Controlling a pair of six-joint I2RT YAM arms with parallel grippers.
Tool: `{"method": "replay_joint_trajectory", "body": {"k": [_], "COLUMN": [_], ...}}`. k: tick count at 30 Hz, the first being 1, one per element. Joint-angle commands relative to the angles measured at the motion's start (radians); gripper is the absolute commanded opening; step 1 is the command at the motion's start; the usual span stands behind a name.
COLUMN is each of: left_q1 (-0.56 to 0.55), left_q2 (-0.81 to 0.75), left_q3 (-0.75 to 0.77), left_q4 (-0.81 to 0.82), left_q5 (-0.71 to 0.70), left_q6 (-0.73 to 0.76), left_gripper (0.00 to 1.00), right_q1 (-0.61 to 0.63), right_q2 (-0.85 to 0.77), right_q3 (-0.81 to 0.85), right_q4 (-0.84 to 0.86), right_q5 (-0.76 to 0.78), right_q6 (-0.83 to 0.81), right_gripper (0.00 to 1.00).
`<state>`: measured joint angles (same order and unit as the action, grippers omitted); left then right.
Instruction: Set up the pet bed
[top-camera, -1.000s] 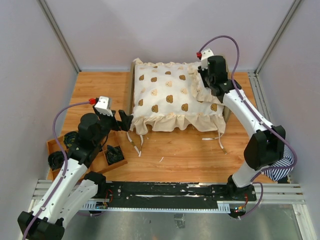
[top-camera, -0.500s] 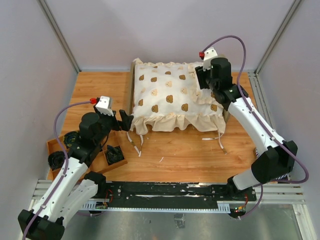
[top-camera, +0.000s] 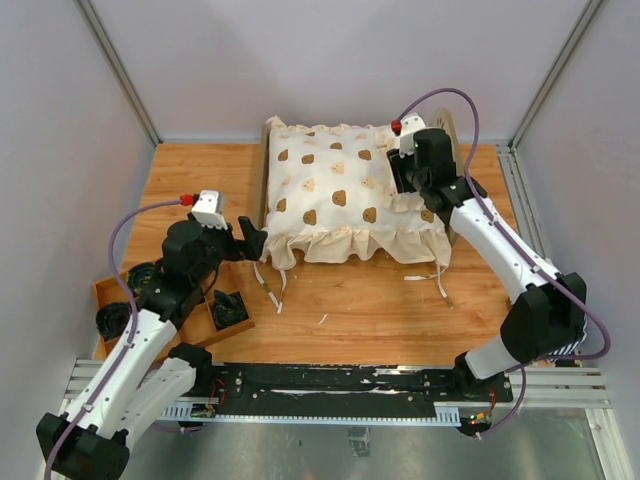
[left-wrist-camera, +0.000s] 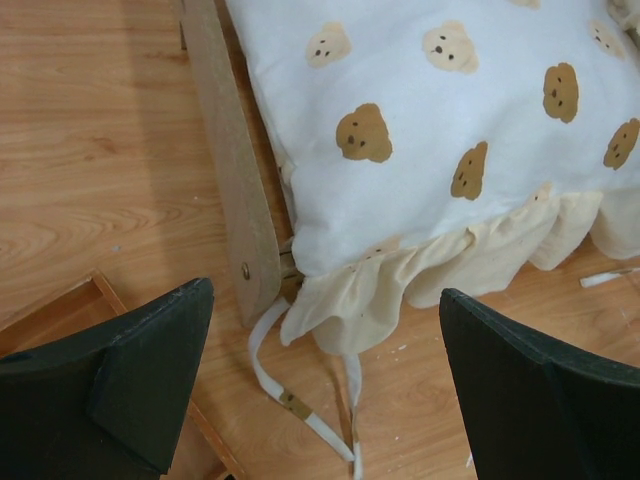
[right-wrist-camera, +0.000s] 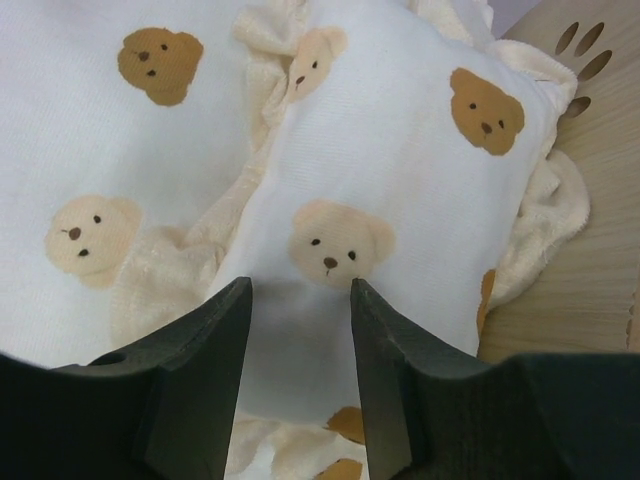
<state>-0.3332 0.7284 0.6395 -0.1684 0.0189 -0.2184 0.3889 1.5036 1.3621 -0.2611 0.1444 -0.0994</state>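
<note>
The pet bed (left-wrist-camera: 222, 140) stands far-centre on the bench (top-camera: 200, 180), under a bear-print cover (top-camera: 330, 190). Left claw (top-camera: 252, 240): wide open, empty, beside the bed's near-left corner. Right claw (right-wrist-camera: 300, 288): partly open over the pillow (right-wrist-camera: 400, 180), gripping nothing.

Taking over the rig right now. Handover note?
Left tool: wide open, empty, hovering at the near foot corner of the light plywood pet bed frame.
Right tool: open, nothing gripped, over the small bear-print pillow.
Done: cream bear-print ruffled cover spread over the bed; pillow lies by the arched headboard with paw cutout.
To do: white cover ties hang loose at the foot corner; probably tie them.
</note>
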Motion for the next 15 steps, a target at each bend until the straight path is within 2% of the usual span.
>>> {"method": "replay_joint_trajectory", "body": {"k": [1,4,5,10,15], "left_q1": [-0.004,-0.003,-0.002,-0.003,-0.003], "left_q2": [-0.004,-0.016,-0.025,-0.068,-0.09], "left_q3": [0.073,0.102,0.109,0.169,0.226], "left_q4": [-0.055,-0.073,-0.066,-0.051,-0.079], "left_q5": [-0.031,-0.033,-0.043,-0.018,0.02], "left_q6": [-0.071,-0.078,-0.081,-0.073,-0.037], "left_gripper": [0.99,0.99,0.99,0.99,0.99], "right_q1": [0.01,0.011,0.012,0.013,0.014], "right_q2": [-0.073,-0.121,-0.134,-0.284,-0.502], "right_q3": [-0.019,-0.017,0.001,-0.069,-0.209], "right_q4": [-0.032,-0.091,-0.126,-0.186,-0.18], "right_q5": [-0.051,-0.061,-0.052,-0.061,-0.158], "right_q6": [0.031,0.022,0.031,0.093,0.105], "right_gripper": [0.49,0.61,0.62,0.64,0.64]}}
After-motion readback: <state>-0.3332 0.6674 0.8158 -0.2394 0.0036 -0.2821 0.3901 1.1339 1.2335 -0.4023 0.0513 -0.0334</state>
